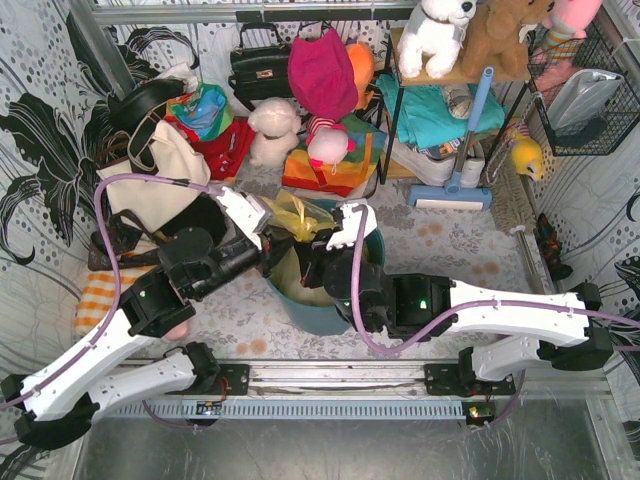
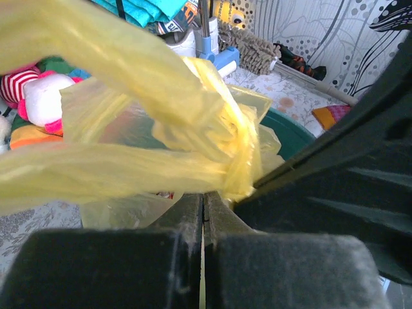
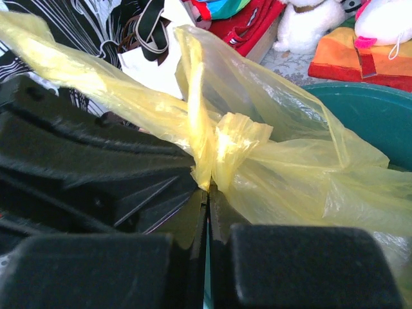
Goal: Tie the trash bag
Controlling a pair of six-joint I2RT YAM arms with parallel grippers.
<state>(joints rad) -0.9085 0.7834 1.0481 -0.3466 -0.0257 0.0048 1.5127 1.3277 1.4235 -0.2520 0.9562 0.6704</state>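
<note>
Both my left gripper (image 2: pixel 203 199) and right gripper (image 3: pixel 207 193) look clamped shut on the trash bag (image 1: pixel 290 225), which sits in the bin (image 1: pixel 377 250) by the middle of the table's near edge, with the knot (image 3: pixel 235 138) right at both tips and the tails running sideways, so neither arm's nearer.

The left arm (image 1: pixel 90 360) and right arm (image 1: pixel 520 312) are built of smooth white shells joined by black joint housings, one housing on each arm marked with a small green light (image 1: pixel 422 303). A lilac cable (image 1: pixel 100 220) is looped along each arm. Black base plates (image 1: pixel 228 380) are bolted to a grey slotted rail (image 1: pixel 340 408). The left gripper (image 2: pixel 205 205) and right gripper (image 3: pixel 207 196) are fitted with matte black jaws.
</note>
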